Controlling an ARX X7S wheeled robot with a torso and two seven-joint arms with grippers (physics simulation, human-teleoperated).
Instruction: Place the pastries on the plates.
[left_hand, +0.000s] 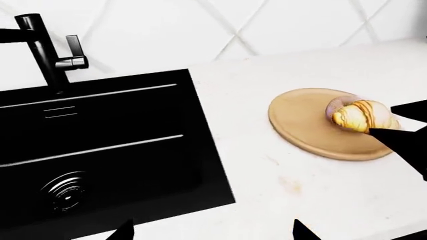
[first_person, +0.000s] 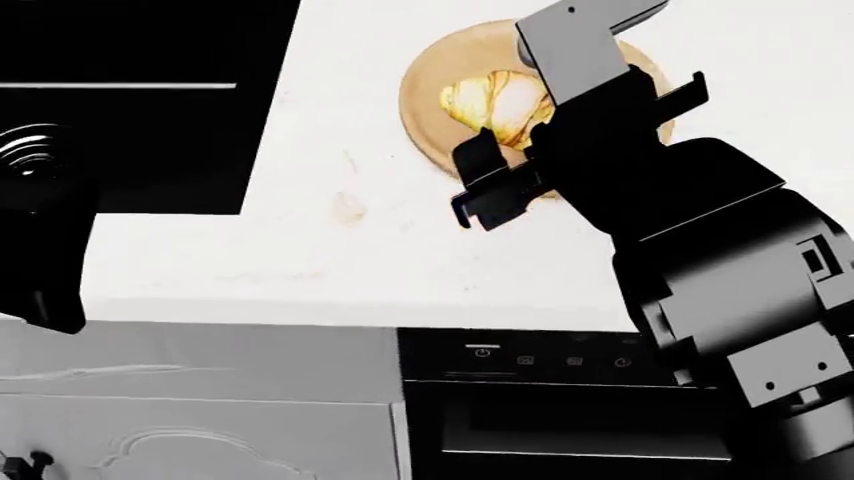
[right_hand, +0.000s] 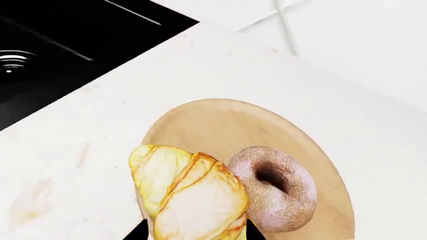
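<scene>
Head view: right end effector over croissant, plate.

Open bench along the front edge; wooden plate mostly free, sink and faucet to the left.

The white bench lies bare between the black sink and the wooden plate, and along its front edge. The croissant and doughnut sit touching on the plate, leaving free plate on its front and sink sides. The right gripper hangs over the plate, its fingers flanking the croissant, blocking approach from above. The black faucet stands at the sink's back edge by the wall.
</scene>
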